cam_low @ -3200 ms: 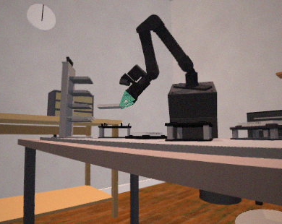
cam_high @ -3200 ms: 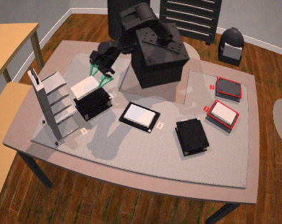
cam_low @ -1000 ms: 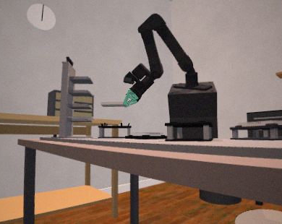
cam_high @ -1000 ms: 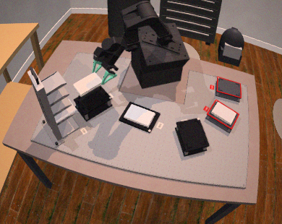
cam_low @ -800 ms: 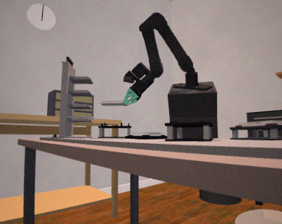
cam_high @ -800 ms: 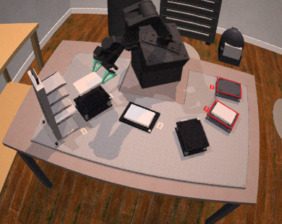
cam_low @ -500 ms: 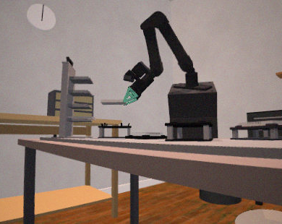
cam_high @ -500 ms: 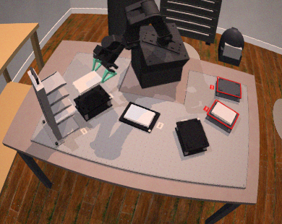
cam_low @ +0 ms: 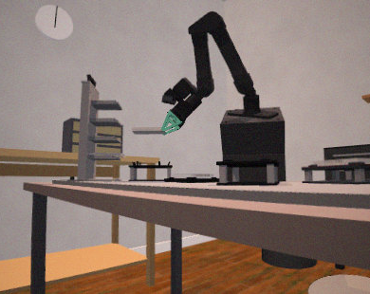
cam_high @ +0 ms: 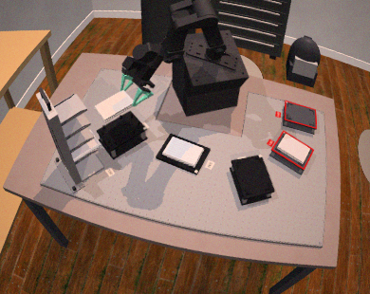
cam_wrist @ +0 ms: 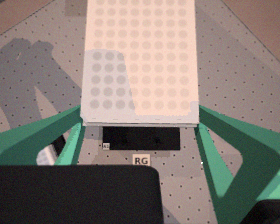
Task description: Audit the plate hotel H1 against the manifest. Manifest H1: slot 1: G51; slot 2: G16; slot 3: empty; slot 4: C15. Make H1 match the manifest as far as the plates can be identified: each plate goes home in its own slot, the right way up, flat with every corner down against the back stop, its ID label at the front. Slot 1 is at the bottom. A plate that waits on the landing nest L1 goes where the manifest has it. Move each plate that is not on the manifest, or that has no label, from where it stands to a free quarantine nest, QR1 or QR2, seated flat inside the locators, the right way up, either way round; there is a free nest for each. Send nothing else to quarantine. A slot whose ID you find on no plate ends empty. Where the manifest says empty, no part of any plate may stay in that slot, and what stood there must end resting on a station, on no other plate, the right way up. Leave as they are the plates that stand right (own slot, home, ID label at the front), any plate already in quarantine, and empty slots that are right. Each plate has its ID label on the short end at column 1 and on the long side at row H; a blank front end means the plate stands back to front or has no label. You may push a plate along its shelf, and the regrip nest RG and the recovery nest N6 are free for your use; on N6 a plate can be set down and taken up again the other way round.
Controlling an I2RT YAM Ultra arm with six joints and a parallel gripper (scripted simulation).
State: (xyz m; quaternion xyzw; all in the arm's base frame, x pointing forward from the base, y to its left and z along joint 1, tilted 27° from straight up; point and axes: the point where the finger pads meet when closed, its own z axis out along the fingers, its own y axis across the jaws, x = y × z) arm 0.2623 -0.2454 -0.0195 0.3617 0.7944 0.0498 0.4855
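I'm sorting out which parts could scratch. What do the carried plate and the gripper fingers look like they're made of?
The plate looks like matte white plastic: a flat top with a grid of shallow round wells. The fingers gripping its sides look like matte green plastic, with open triangular frames and no metallic shine. Neither can be told for sure.

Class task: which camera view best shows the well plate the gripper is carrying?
The wrist view: the well plate fills the frame, its wells countable, held between the green gripper fingers. The top view shows it small and pale above the RG nest; the exterior view shows only its thin edge, held in the air.
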